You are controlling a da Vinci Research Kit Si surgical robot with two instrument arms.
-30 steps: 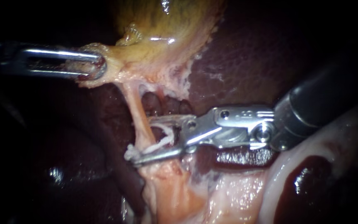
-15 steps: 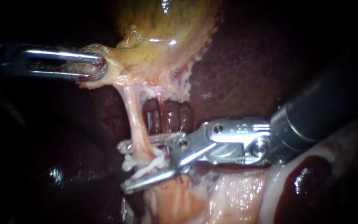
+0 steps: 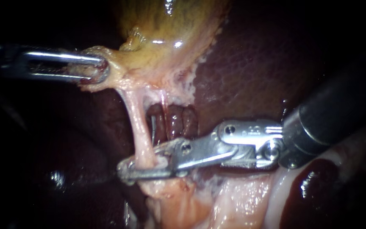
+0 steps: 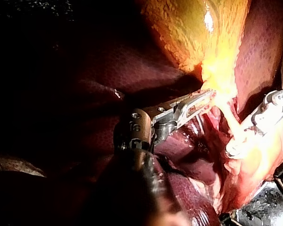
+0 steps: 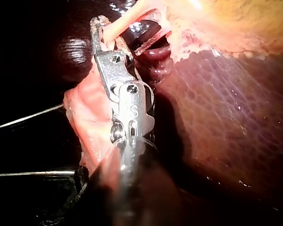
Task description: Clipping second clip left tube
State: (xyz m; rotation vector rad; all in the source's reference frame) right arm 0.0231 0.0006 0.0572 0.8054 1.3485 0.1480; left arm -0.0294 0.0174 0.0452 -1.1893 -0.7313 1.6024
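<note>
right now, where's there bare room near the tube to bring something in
Free: the bare tube stretch between the gallbladder and the jaws of the right instrument, and open liver between the gallbladder and its shaft. Crowded: low on the tube, where those jaws clamp it.

Top centre, the gallbladder glows mustard yellow, mottled with olive green. Right of it the liver is deep maroon with a fine pebbled grain (glossy in spots). Mid-frame, the left tube runs pale cream-pink. Left instrument, upper left: bright silver. Right instrument: silver tip, black shaft. Bottom centre, the tissue is salmon and white.
</note>
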